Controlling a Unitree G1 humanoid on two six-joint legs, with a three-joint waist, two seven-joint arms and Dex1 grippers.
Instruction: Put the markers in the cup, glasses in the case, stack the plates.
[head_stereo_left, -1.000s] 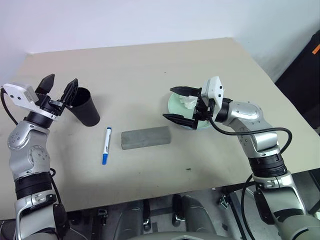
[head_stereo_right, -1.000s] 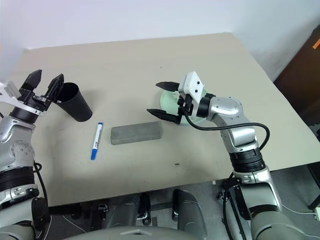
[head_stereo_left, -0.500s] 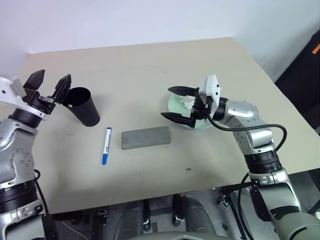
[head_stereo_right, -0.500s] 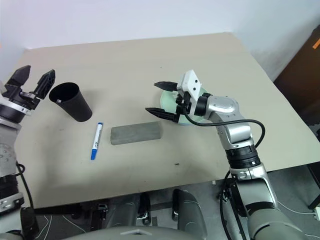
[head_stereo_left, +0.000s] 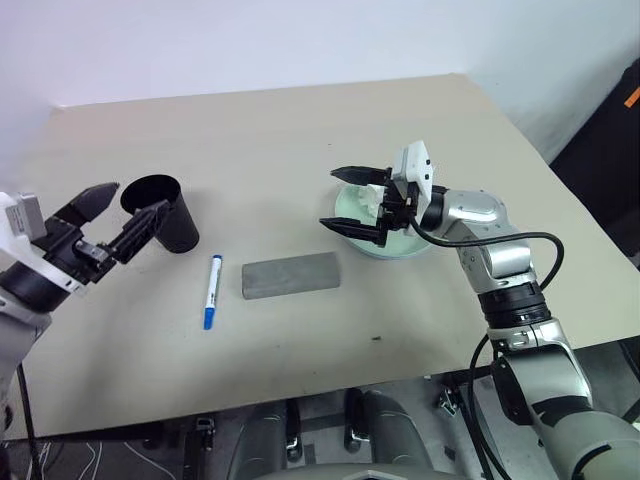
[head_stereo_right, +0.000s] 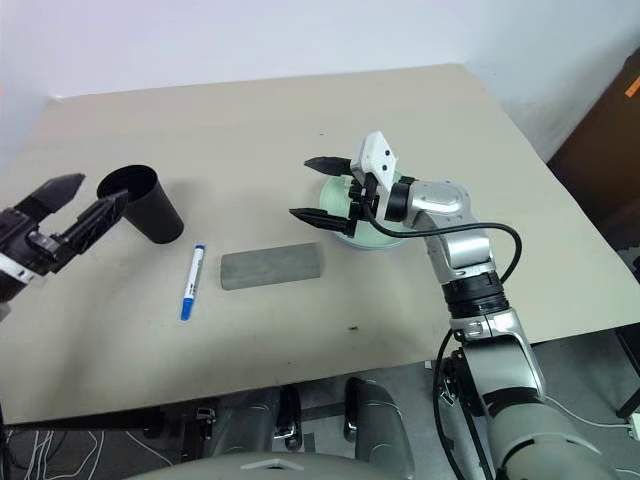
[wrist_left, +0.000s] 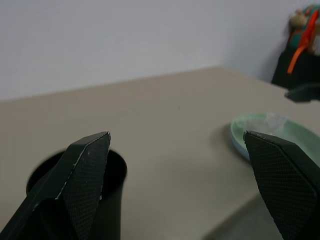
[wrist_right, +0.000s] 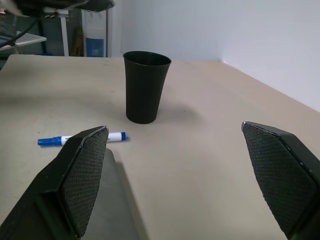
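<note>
Left gripper wide beside cup (apart); right gripper wide over plates

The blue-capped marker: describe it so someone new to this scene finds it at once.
On the beige table, start at the upright black cup on the robot's left. Just nearer the robot lies the marker, flat, beside the grey case. It is the one slim white stick here, with a blue cap and label.
</note>
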